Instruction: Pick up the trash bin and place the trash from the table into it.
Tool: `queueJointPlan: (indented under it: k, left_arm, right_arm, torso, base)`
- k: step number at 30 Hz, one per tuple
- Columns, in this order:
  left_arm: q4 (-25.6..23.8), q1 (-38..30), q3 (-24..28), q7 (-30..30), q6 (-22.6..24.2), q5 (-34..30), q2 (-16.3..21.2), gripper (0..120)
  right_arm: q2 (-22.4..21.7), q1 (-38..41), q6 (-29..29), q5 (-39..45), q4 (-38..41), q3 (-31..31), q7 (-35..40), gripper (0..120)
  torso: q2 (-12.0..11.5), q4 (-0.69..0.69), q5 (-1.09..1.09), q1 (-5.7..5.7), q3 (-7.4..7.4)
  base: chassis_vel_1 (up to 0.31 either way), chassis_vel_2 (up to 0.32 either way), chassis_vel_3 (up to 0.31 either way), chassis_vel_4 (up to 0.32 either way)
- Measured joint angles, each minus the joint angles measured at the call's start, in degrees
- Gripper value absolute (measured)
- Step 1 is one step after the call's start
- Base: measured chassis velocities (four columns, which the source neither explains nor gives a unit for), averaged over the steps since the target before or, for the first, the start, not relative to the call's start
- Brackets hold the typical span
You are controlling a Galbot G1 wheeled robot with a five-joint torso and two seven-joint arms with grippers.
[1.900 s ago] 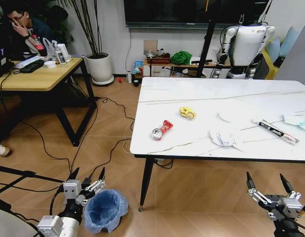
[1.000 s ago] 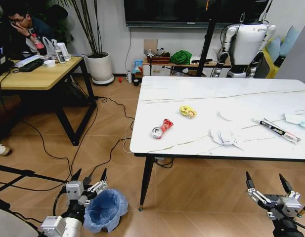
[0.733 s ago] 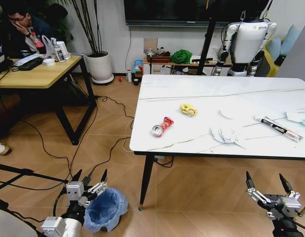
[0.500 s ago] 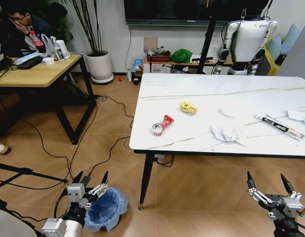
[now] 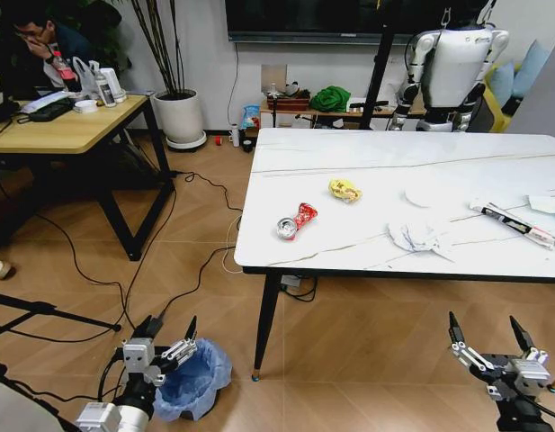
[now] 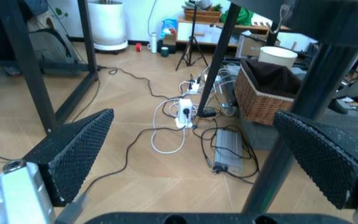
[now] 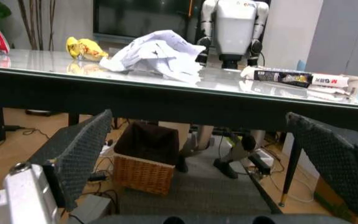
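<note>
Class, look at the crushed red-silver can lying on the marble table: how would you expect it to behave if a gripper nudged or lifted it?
The crushed can looks dented and flattened, so it would probably skid rather than roll. It lies on its side on the glossy table, which likely offers little grip. Being small and thin-walled, it is probably light and may deform further when squeezed.

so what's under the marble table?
Under the table: a wicker basket with dark lining, cables and a power strip on the wood floor. The basket's contents are hidden.
</note>
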Motion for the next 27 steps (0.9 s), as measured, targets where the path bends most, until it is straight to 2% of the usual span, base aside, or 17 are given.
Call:
queueJointPlan:
  k: [27]
  left_arm:
    - [-0.61, 0.42, 0.11, 0.60, 0.08, 0.08, 0.15, 100]
  right_arm:
    - [-0.01, -0.41, 0.51, 0.20, 0.45, 0.13, -0.10, 100]
  torso:
    - [-6.89, 0.00, 0.00, -2.91, -3.97]
  base:
    - [0.000, 0.000, 0.000, 0.000]
